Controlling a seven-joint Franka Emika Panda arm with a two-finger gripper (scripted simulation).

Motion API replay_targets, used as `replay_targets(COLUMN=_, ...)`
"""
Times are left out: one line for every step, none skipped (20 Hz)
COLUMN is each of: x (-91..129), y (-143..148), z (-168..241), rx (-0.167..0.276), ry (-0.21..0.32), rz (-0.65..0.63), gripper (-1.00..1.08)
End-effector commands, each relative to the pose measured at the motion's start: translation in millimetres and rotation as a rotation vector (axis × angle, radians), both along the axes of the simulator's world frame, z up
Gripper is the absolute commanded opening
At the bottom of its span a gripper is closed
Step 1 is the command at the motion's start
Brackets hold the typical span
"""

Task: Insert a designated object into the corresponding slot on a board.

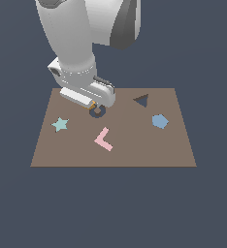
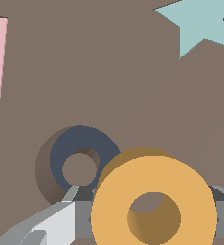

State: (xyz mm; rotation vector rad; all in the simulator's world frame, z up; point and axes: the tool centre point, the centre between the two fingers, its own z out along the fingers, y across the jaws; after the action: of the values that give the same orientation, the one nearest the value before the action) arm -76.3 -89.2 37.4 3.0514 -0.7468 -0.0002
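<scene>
Gripped between the two fingers (image 2: 47, 225) of the gripper (image 2: 152, 215) is one orange ring (image 2: 116, 210), clamped from both sides, as is seen in the wrist view; in the exterior view the gripper (image 1: 95, 104) is set low over the board (image 1: 135, 150), and only a sliver of orange (image 1: 92, 104) is seen beneath it. The ring is held just beside the slot (image 2: 61, 153), a single dark ring-shaped recess with a brown centre, and is not seated in it; part of the recess is overlapped by the ring in the wrist view. In the exterior view the slot (image 1: 97, 112) is partly covered by the gripper. Around it on the board are seen one pink L-shaped piece (image 1: 104, 139), one teal star (image 1: 60, 124) toward the exterior view's left, one blue pentagon (image 1: 159, 121) toward the exterior view's right, and one dark triangular recess (image 1: 141, 100) above the pentagon.
</scene>
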Motion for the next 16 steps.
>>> replay_targets(x=5, y=8, z=1, rx=0.000, ry=0.000, rz=-0.066, gripper=-1.00)
replay_targets(x=7, y=11, z=1, rx=0.000, ry=0.000, rz=-0.089, gripper=-1.00)
replay_targets(x=9, y=13, z=1, rx=0.000, ry=0.000, rz=-0.111, gripper=-1.00)
replay_targets(x=11, y=15, z=2, rx=0.000, ry=0.000, rz=-0.132, gripper=-1.00)
replay_targets(x=13, y=18, z=2, rx=0.000, ry=0.000, rz=-0.151, gripper=-1.00)
replay_targets(x=15, y=20, z=2, rx=0.000, ry=0.000, rz=-0.170, gripper=-1.00)
replay_targets(x=17, y=21, z=2, rx=0.000, ry=0.000, rz=-0.187, gripper=-1.00)
replay_targets(x=19, y=23, z=2, rx=0.000, ry=0.000, rz=-0.203, gripper=-1.00)
replay_targets(x=20, y=25, z=3, rx=0.000, ry=0.000, rz=-0.218, gripper=-1.00)
replay_targets(x=22, y=26, z=3, rx=0.000, ry=0.000, rz=-0.232, gripper=-1.00)
replay_targets(x=24, y=27, z=3, rx=0.000, ry=0.000, rz=-0.245, gripper=-1.00)
replay_targets(x=25, y=28, z=3, rx=0.000, ry=0.000, rz=-0.257, gripper=-1.00)
replay_targets(x=26, y=29, z=3, rx=0.000, ry=0.000, rz=-0.268, gripper=-1.00)
replay_targets(x=27, y=30, z=3, rx=0.000, ry=0.000, rz=-0.277, gripper=-1.00)
replay_targets(x=28, y=31, z=3, rx=0.000, ry=0.000, rz=-0.285, gripper=-1.00)
replay_targets(x=29, y=31, z=3, rx=0.000, ry=0.000, rz=-0.292, gripper=-1.00)
